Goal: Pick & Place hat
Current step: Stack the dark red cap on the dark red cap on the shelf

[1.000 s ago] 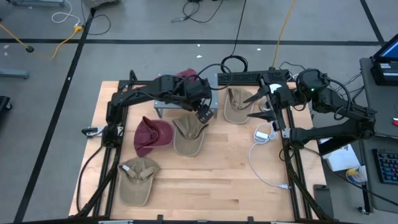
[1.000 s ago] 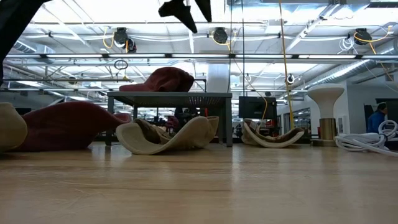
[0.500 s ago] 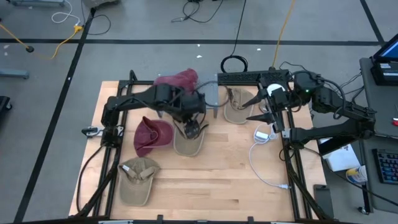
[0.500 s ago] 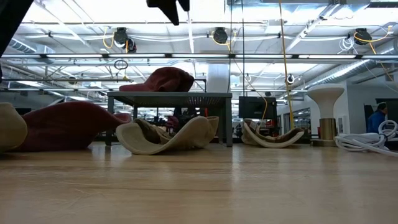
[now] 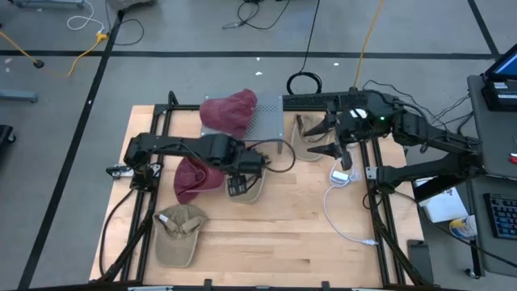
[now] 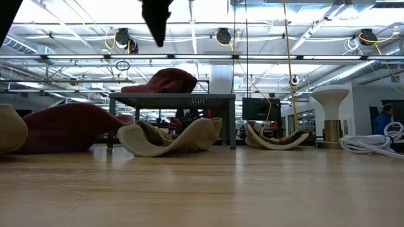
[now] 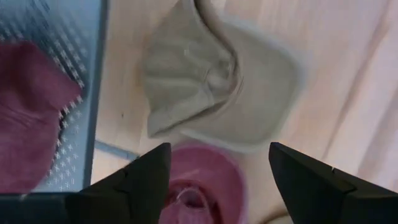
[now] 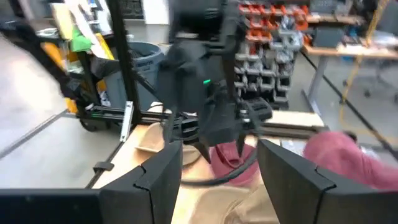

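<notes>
Wooden tabletop [image 5: 275, 234] was seen from above, ringed by grey floor. A dark red fabric cap [image 5: 229, 111] lay on the grey perforated metal stand [image 5: 267, 120]. The left gripper [image 5: 238, 184] hung with jaws apart and empty, directly over a tan fabric cap [image 5: 252, 192], a second dark red cap [image 5: 196, 175] just beside them. The right gripper [image 5: 321, 137] was held aloft with jaws apart, empty, another tan cap [image 5: 305, 144] beneath them.

At table height, the cap on the stand [image 6: 164, 81] and the upturned tan cap [image 6: 167, 138] were shown.

Past the left fingers [image 7: 144, 180], the tan cap [image 7: 211, 87] lay ahead.

For a good pick, the jaws would best be lowered straight over the crown's raised fold before being closed.
</notes>
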Available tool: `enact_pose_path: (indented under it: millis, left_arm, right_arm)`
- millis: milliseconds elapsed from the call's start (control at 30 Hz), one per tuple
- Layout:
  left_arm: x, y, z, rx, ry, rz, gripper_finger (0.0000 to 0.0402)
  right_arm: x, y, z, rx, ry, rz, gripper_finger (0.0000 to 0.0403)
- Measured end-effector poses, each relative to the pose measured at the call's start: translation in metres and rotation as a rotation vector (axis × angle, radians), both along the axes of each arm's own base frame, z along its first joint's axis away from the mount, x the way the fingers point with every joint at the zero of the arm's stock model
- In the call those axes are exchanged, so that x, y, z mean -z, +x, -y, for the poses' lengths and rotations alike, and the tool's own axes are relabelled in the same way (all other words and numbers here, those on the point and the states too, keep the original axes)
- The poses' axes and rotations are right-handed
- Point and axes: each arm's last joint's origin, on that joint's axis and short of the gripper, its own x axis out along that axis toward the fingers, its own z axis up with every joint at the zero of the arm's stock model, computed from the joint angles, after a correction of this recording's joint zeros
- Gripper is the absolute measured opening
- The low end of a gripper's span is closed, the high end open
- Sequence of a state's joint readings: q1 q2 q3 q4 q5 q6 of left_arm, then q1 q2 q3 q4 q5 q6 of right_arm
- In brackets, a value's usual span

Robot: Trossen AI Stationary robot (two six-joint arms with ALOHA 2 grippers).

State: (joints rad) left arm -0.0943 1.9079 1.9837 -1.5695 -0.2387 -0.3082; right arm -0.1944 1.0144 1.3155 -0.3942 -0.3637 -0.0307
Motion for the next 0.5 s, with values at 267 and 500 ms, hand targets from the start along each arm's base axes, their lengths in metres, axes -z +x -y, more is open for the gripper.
enact_pose_path:
  millis: [267,500]
  left_arm:
    - [0.046,-0.008,0.008,0.02,0.011,-0.189,0.0302]
    - [0.087,-0.021,0.018,0.026,0.039,-0.317,0.0284]
  right_arm:
    - [0.01,0.017,0.003,0.015,0.109,-0.071,0.0201]
    - [0.012,0.02,0.004,0.015,0.108,-0.078,0.0201]
